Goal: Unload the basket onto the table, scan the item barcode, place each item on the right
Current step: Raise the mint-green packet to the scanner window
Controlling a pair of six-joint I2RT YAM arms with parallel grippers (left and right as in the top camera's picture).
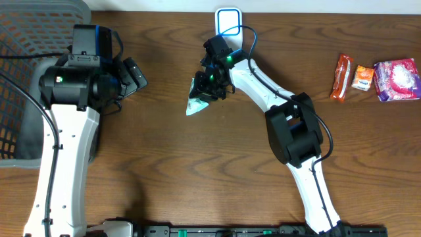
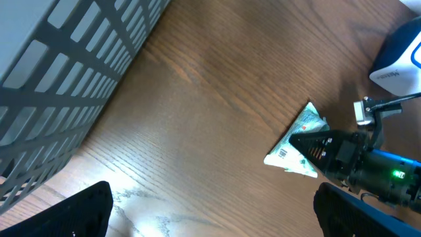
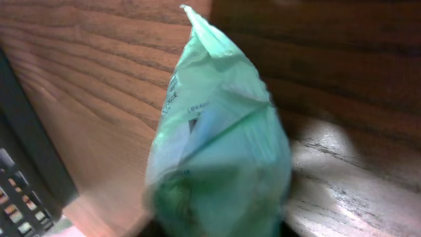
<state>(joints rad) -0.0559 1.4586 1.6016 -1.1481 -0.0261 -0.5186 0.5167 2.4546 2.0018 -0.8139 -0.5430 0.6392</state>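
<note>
Overhead, the grey basket (image 1: 29,39) fills the far left corner of the wooden table (image 1: 197,184), and the left gripper (image 1: 135,74) hangs just beside it. Its fingers are spread as wide as they go, with nothing between them. Well to its right, near the table's middle, the right gripper (image 1: 205,92) is closed on the green packet (image 1: 195,106), whose pale corner pokes out below-left of the fingers. The white and blue scanner (image 1: 228,21) stands just behind that arm at the far edge. Far right lie a red-orange bar (image 1: 341,77), a small orange packet (image 1: 362,78) and a pink packet (image 1: 398,79), close together in a row.

Left wrist view adds what the overhead misses. A barcode label (image 2: 283,155) shows on the packet's (image 2: 302,131) lower-left corner, turned toward this camera, with the right arm's dark fingers (image 2: 322,146) clamped over the packet. The left fingers (image 2: 75,210) sit at the bottom corners over bare wood, with the basket wall (image 2: 59,66) slanting across the upper left.

Right wrist view has the packet (image 3: 220,151) in the middle, blurred and crumpled, its tip rising toward the top, and the gripping pads are hidden beneath it. A sliver of basket mesh (image 3: 23,191) shows at lower left.

Open wood lies between the two grippers and across the whole near half of the table.
</note>
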